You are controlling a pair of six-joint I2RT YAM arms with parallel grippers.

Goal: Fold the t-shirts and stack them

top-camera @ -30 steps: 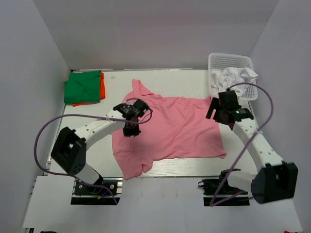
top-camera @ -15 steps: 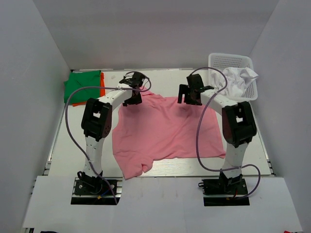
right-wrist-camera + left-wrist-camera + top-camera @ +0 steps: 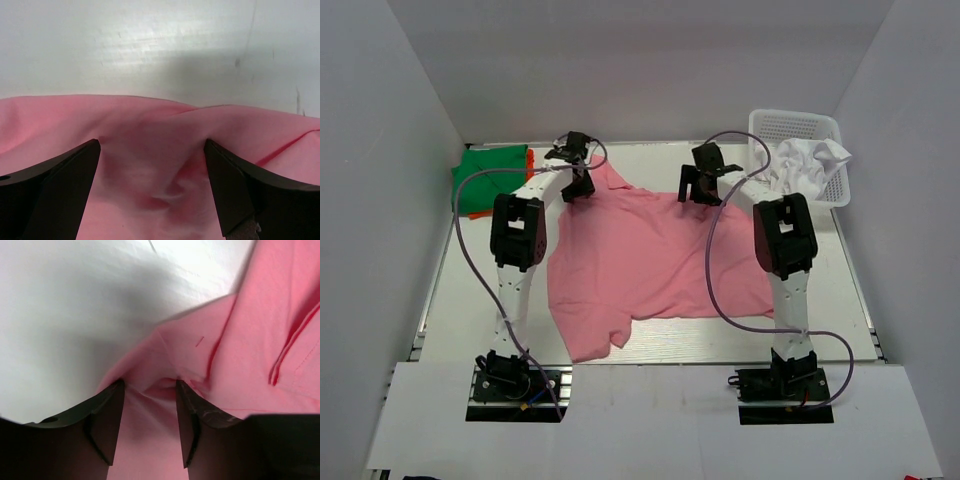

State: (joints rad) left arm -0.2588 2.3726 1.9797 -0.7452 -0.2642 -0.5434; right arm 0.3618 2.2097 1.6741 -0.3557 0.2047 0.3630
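Observation:
A salmon pink t-shirt (image 3: 650,260) lies spread over the middle of the table. My left gripper (image 3: 577,186) is down on its far left corner, by the collar. In the left wrist view the jaws (image 3: 148,385) stand apart, and a puckered fold of pink cloth (image 3: 250,340) lies between the tips. My right gripper (image 3: 699,192) rests on the shirt's far edge. It is wide open (image 3: 152,145) over wrinkled pink cloth (image 3: 150,125). A folded green t-shirt (image 3: 490,178) lies on an orange one (image 3: 530,156) at the far left. A white t-shirt (image 3: 807,163) is crumpled in the basket.
A white lattice basket (image 3: 794,124) stands at the far right corner. The white back wall runs just beyond both grippers. Both arms reach straight out from their bases, and their purple cables (image 3: 715,290) loop over the pink shirt and the table.
Both arms have stretched from mid-table to the pink shirt's far edge. The left gripper's jaws now stand apart over a fold of cloth. The shirt's far edge has shifted a little.

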